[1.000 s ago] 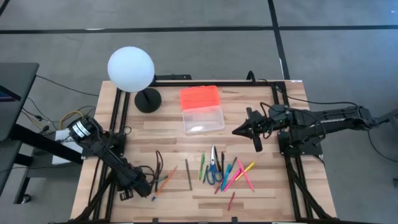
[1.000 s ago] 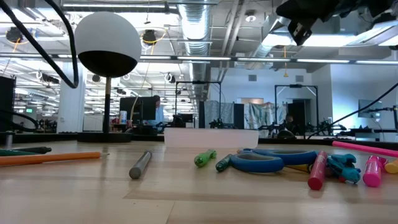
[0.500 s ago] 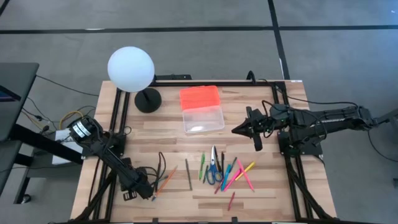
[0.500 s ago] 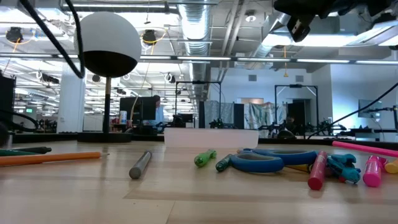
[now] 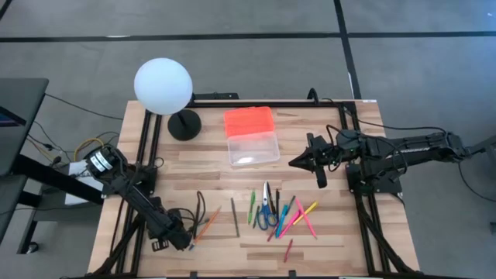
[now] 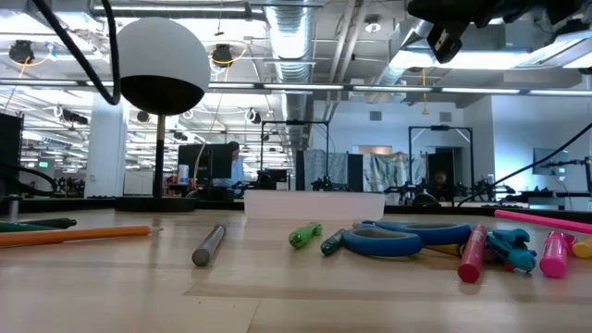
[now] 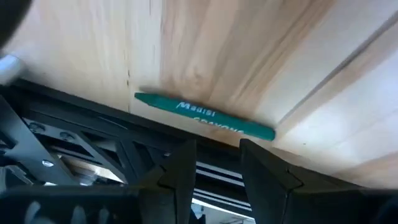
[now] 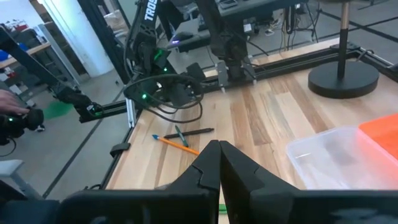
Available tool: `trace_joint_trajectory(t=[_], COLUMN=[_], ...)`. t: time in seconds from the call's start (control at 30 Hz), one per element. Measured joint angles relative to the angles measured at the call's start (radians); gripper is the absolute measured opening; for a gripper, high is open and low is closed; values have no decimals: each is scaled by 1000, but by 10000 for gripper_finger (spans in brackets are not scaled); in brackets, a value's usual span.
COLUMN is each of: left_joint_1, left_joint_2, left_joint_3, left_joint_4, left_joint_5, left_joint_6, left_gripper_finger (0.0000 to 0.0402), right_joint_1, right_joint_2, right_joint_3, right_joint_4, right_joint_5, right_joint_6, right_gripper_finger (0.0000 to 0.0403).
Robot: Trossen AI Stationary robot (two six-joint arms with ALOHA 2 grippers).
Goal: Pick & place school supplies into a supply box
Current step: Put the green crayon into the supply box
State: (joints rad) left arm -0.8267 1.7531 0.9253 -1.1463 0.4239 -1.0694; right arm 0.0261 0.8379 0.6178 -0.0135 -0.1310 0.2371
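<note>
Left gripper point(image 5: 184, 241) is low at the near left edge of the wooden table point(image 5: 325, 244), its two dark fingers apart with nothing between them. A green crayon point(image 7: 205, 116) with white letters lies flat on the wood just past the fingertips. An orange pencil point(image 5: 208, 224) and a grey pen point(image 5: 234, 216) lie close by.

Right gripper point(image 5: 294, 163) hangs in the air over the right side, fingers pressed together, holding nothing.

Blue-handled scissors point(image 5: 266, 211) lie among thin green, pink, yellow and blue pens in a loose pile at the front middle.

The clear plastic supply box point(image 5: 253, 146) sits behind them, looking empty. Its ribbed orange lid point(image 5: 249, 121) lies touching its far side. A round white lamp point(image 5: 163, 86) stands on a black base at the back left.
</note>
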Motion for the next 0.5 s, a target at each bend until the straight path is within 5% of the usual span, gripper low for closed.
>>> trace_joint_trajectory(t=[0.5], left_joint_1=[-15], left_joint_2=[-3], left_joint_3=[-90], left_joint_4=[204], left_joint_5=[30], left_joint_6=[-48], left_gripper_finger=[118], right_joint_1=[0], right_joint_2=[0], right_joint_3=[0], right_joint_4=[-1], right_joint_5=[0], right_joint_6=[18], right_gripper_finger=[0])
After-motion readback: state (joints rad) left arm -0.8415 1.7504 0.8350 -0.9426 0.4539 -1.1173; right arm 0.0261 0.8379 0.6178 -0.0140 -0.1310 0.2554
